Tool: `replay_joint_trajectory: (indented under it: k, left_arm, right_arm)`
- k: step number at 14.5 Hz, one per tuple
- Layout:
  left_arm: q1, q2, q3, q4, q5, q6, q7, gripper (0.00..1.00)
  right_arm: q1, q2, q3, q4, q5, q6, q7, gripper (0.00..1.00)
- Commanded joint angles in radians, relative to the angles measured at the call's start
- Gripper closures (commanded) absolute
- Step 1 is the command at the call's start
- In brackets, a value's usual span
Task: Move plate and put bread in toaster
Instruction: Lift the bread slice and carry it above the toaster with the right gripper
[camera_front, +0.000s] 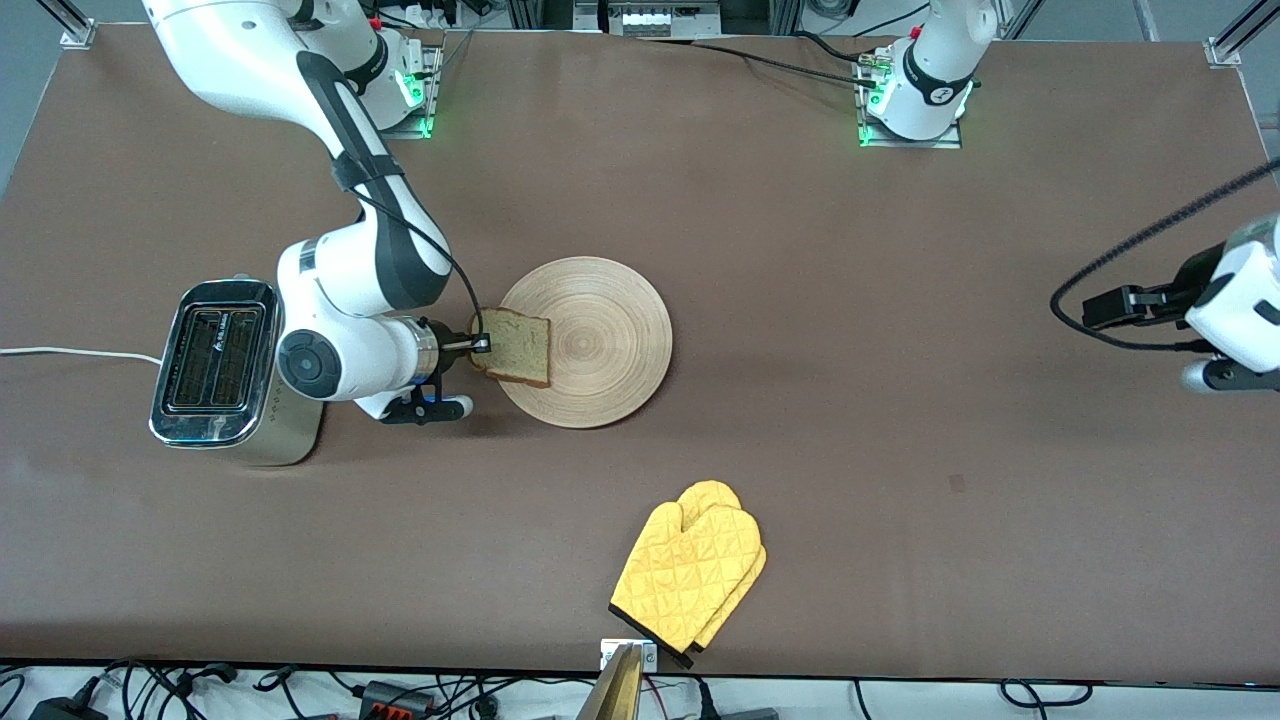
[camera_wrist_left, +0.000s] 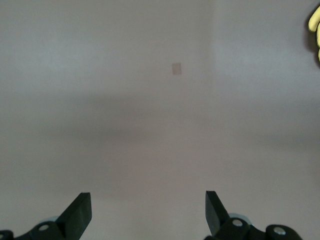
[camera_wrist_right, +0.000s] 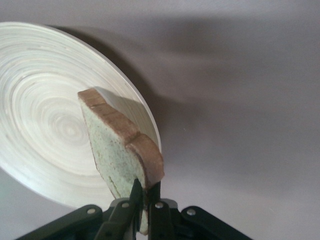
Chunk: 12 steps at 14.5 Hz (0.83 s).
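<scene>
Surface (camera_front: 800, 300): brown, carrying every item below, listed from the right arm's end toward the left arm's end.

Toaster (camera_front: 215, 370): two-slot, chrome top, at the right arm's end, just past the right arm's wrist on the side away from its jaws. White cord (camera_front: 70, 353) runs from it toward the surface's edge. Seen in the front view only.

Right gripper (camera_front: 482, 345): raised over the plate's rim on the toaster side. Jaws pinched tight on the bread's crust edge. The right wrist view shows the two black fingers (camera_wrist_right: 135, 192) clamping the crust between them, a detail too small to make out in the front view.

Bread (camera_front: 515, 347): square slice, darker crust, held by the right jaws over the plate. The front view shows its broad face; the right wrist view shows the bread (camera_wrist_right: 120, 150) edge-on, its crust toward the camera.

Plate (camera_front: 590, 342): round, light wood, ring grain, flat on the surface directly past the right jaws' tips. The plate (camera_wrist_right: 45, 125) fills much of the right wrist view.

Oven mitt (camera_front: 690, 570): yellow, quilted, nearer the front camera than the plate, well apart from both jaws.

Left gripper (camera_wrist_left: 148, 212): waiting over bare surface at the left arm's end. Its jaws stand wide, nothing between them; only the left wrist view shows this.
</scene>
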Motion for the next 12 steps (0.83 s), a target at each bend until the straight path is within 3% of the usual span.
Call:
replay_joint_trajectory:
  k: [1,5,8,12]
  left_arm:
    - [0.013,-0.178,0.004,-0.259,-0.007,0.138,0.007,0.00]
    - [0.017,-0.143,0.000,-0.159,-0.022,0.052,0.002,0.00]
    - [0.082,-0.114,0.016,-0.144,-0.174,0.054,0.008,0.00]
    - [0.118,-0.100,0.003,-0.129,-0.185,0.058,0.004,0.00]
  right_arm:
    - [-0.013,-0.025,-0.015,0.125,-0.094,-0.167,-0.001,1.00]
    - [-0.025,-0.057,-0.106,0.220,-0.146,-0.370,0.026,1.00]
    - [-0.022,-0.064,-0.216,0.262,-0.209,-0.486,0.021,1.00]
    - [-0.025,-0.064,-0.232,0.400,-0.388,-0.620,-0.099,1.00]
